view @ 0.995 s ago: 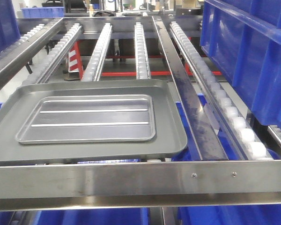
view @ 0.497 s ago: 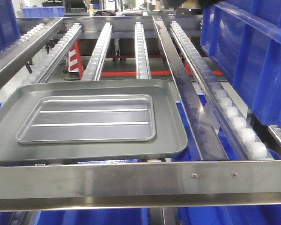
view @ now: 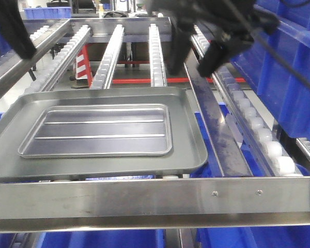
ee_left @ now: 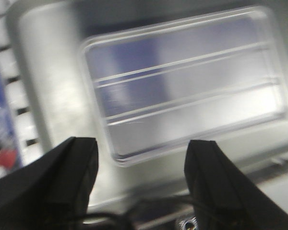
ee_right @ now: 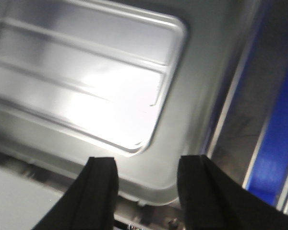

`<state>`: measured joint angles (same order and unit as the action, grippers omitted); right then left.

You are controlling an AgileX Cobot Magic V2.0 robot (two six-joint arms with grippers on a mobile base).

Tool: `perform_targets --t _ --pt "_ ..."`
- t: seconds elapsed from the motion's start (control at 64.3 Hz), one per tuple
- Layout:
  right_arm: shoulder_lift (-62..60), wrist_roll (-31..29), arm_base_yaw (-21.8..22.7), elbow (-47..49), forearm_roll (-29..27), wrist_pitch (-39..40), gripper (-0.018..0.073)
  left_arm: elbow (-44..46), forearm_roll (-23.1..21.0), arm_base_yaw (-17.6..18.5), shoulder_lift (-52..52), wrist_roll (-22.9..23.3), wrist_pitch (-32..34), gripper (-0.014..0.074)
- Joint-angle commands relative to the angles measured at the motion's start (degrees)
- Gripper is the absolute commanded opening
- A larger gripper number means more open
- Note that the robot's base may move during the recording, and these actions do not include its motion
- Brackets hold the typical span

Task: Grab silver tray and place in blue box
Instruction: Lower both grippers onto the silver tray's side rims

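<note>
The silver tray [view: 98, 129] lies flat inside a larger dark-grey tray [view: 188, 150] on the roller rack. The blue box [view: 284, 67] stands on the rollers at the right. My right gripper [view: 197, 56] hangs open above the big tray's far right corner, nothing between its fingers. A dark part of my left gripper [view: 13, 28] shows at the top left, above the rack. In the left wrist view the left gripper [ee_left: 141, 163] is open, with the silver tray [ee_left: 182, 86] beyond it. In the right wrist view the right gripper [ee_right: 146, 179] is open near the silver tray's [ee_right: 86, 81] corner.
Steel roller rails [view: 156, 51] run away from me, and a steel crossbar [view: 155, 199] spans the front. More blue bins [view: 98, 238] sit below the rack. A steel divider strip [view: 212, 119] separates the dark-grey tray from the blue box's lane.
Both arms have come down into the front view; only parts of them showed at the top edge before. The trays and the blue box have not moved.
</note>
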<state>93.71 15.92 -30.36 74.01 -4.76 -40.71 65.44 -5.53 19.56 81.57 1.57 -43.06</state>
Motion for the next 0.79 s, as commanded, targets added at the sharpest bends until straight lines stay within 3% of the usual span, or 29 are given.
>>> perform_targets --t 0.0,0.171,0.373,0.777 --pt "0.49 1.21 0.59 4.44 0.08 0.56 0.0415 4.68 4.01 1.34 2.39 5.61 0.18 0.0314" --pt "6.51 1.67 -0.42 9.92 0.08 -0.99 0.0415 8.93 5.53 3.1 8.6 10.71 -0.91 0.0314" --pt "12.67 4.26 -0.42 14.66 0.13 -2.82 0.0415 10.11 6.75 2.53 12.71 14.12 -0.32 0.0314" --pt "18.99 4.88 -0.42 18.48 2.41 -5.08 0.0415 10.11 7.31 1.68 18.19 14.25 2.61 0.0314"
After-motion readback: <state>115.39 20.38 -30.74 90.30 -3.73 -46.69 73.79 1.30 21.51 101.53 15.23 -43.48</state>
